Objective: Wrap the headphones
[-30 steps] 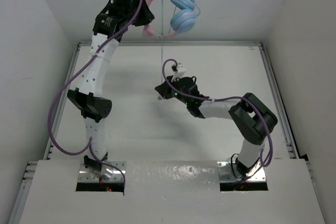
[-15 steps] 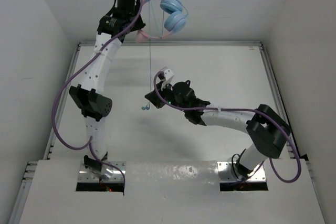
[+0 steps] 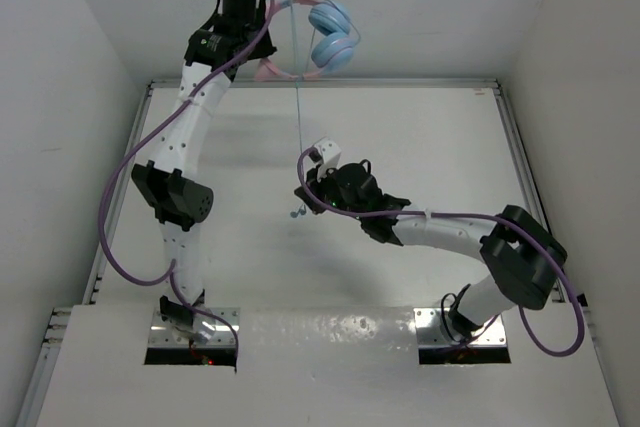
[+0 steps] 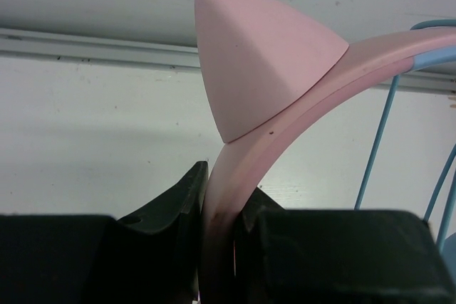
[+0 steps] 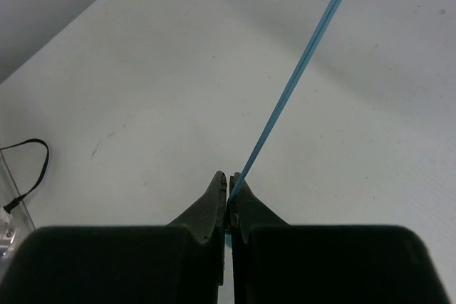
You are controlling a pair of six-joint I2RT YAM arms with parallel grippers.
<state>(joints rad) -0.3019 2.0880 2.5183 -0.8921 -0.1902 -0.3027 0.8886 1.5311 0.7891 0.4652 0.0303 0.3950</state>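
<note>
Left gripper (image 4: 221, 201) clamped on the pink headband (image 4: 299, 97); right gripper (image 5: 228, 184) pinched shut on the teal cable (image 5: 299, 69).
Headphones (image 3: 333, 35) held high over the far edge of the table (image 3: 430, 137). In the last second the left arm swung them leftward, and the ear cups (image 3: 330, 47) now hang closer to its wrist. Right gripper drifted left with the cable, then came back to sit nearly under the cups. Cable now runs almost straight from cups to fingers, with the plug end (image 3: 297, 212) dangling just below. I can make out cable already wound around the band. Judgement: the line is tensioned and lined up, so winding can go on, and slack or a slipped pinch is the risk.
</note>
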